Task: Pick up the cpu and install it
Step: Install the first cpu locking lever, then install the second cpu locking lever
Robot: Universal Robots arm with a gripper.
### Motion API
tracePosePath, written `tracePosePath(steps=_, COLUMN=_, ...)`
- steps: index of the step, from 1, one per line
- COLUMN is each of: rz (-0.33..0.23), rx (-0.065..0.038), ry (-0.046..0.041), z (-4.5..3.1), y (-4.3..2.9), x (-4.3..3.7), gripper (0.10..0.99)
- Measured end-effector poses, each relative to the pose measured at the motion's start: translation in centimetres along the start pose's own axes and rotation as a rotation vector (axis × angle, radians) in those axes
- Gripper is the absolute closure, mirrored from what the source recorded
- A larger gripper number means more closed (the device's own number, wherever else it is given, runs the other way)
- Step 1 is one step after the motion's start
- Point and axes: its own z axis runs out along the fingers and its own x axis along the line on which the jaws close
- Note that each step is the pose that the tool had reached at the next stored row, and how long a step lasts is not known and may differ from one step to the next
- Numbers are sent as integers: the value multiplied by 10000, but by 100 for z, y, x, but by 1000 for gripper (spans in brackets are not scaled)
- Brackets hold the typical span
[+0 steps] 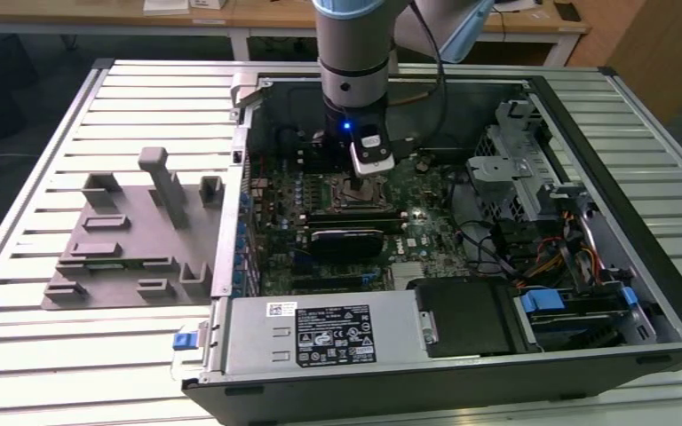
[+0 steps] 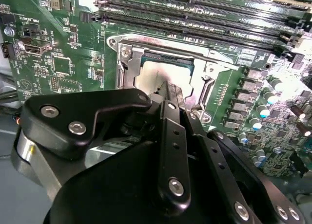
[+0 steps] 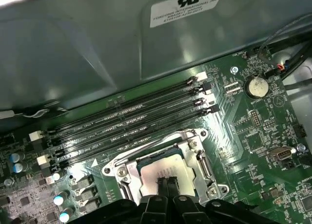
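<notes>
The cpu, a pale silver square, lies flat inside the metal socket frame on the green motherboard. My gripper stands straight above it, fingers shut together, with the tips at the middle of the chip's top and nothing held between them. In the second wrist view the cpu shows beyond the black fingers and the gripper tip. In the exterior view the gripper reaches down into the open computer case over the socket.
Black memory slots run beside the socket. A grey plastic fixture with upright blocks lies on the slatted table at the exterior view's left. The power supply and drive cage crowd the case.
</notes>
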Motion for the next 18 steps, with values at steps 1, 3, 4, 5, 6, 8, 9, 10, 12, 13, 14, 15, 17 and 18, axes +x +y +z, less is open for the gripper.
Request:
tracePosePath(steps=1, rz=-1, rx=2, ry=-1, z=0, y=0, x=0, gripper=980)
tracePosePath(steps=3, rz=-1, rx=5, ry=-3, z=-13, y=1, x=-1, gripper=980)
tracePosePath(steps=4, rz=-1, rx=5, ry=-3, z=-31, y=3, x=-2, gripper=980)
tracePosePath(steps=5, rz=-1, rx=6, ry=-3, z=-54, y=5, x=-4, gripper=980)
tracePosePath(steps=6, rz=-1, rx=4, ry=-3, z=-81, y=8, x=-6, gripper=980)
tracePosePath(steps=8, rz=0, rx=8, ry=-3, z=-142, y=13, x=-10, gripper=980)
tracePosePath(steps=9, rz=0, rx=5, ry=-3, z=-170, y=15, x=-13, gripper=980)
tracePosePath(steps=10, rz=-1, rx=6, ry=-3, z=-193, y=17, x=-14, gripper=980)
tracePosePath(steps=12, rz=-1, rx=5, ry=-3, z=-200, y=18, x=-15, gripper=980)
tracePosePath(steps=13, rz=-1, rx=4, ry=-4, z=-200, y=18, x=-15, gripper=980)
tracePosePath(steps=14, rz=-1, rx=4, ry=-3, z=-200, y=18, x=-15, gripper=980)
tracePosePath(steps=15, rz=-1, rx=6, ry=-3, z=-202, y=18, x=-15, gripper=980)
tracePosePath(steps=17, rz=-1, rx=5, ry=-3, z=-203, y=18, x=-15, gripper=980)
tracePosePath(steps=18, rz=-1, rx=5, ry=-3, z=-203, y=18, x=-15, gripper=980)
